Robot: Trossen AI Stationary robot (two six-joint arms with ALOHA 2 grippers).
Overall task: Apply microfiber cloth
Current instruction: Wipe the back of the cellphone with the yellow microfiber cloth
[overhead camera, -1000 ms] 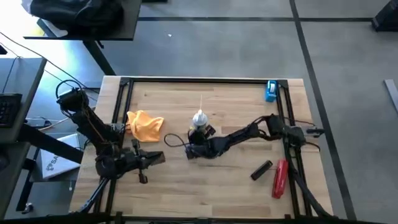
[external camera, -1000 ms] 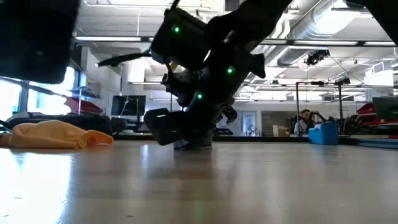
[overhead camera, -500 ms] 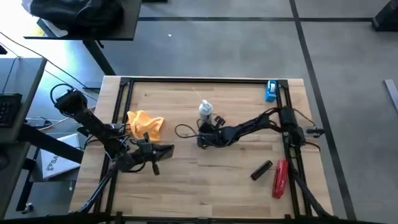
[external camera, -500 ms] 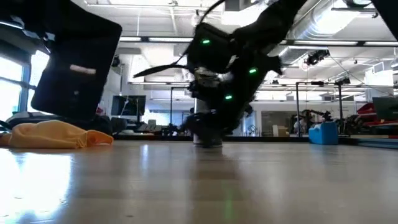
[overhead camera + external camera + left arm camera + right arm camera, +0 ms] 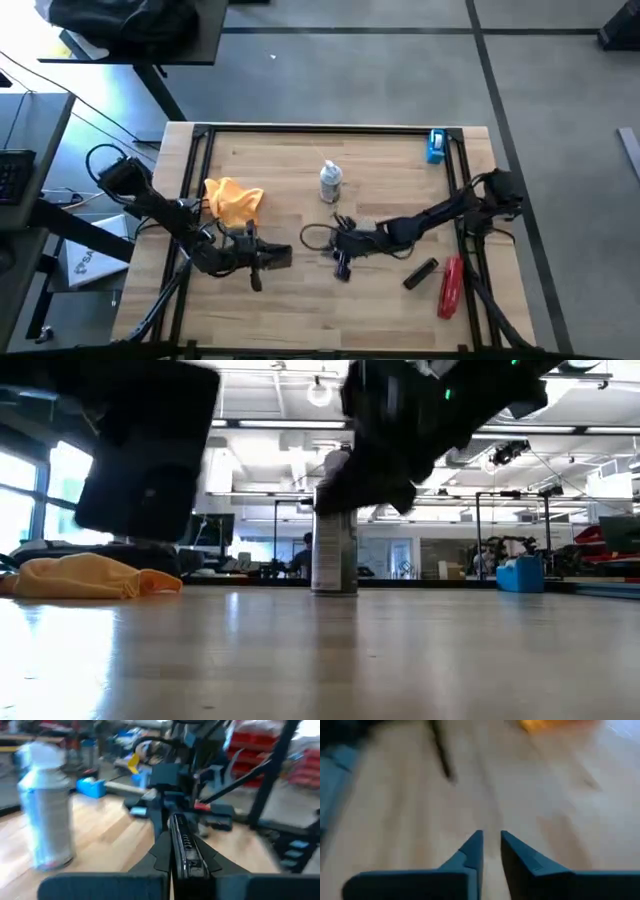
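Since a second ago the right gripper (image 5: 338,262) has let go of the spray bottle (image 5: 330,181) and drawn back toward the near side, leaving the bottle upright at the counter's (image 5: 300,310) middle, while the left gripper (image 5: 275,257) has slid rightward. The microfiber cloth (image 5: 232,200) lies crumpled at the left of the counter, untouched, just on the far side of the left arm. The left gripper's fingers (image 5: 182,845) are closed on a narrow black object, and the right gripper's fingers (image 5: 472,851) stand a narrow gap apart, empty; a blue tape dispenser (image 5: 437,146) sits at the far right corner, a red tool (image 5: 450,286) and a black phone (image 5: 420,272) at the near right.
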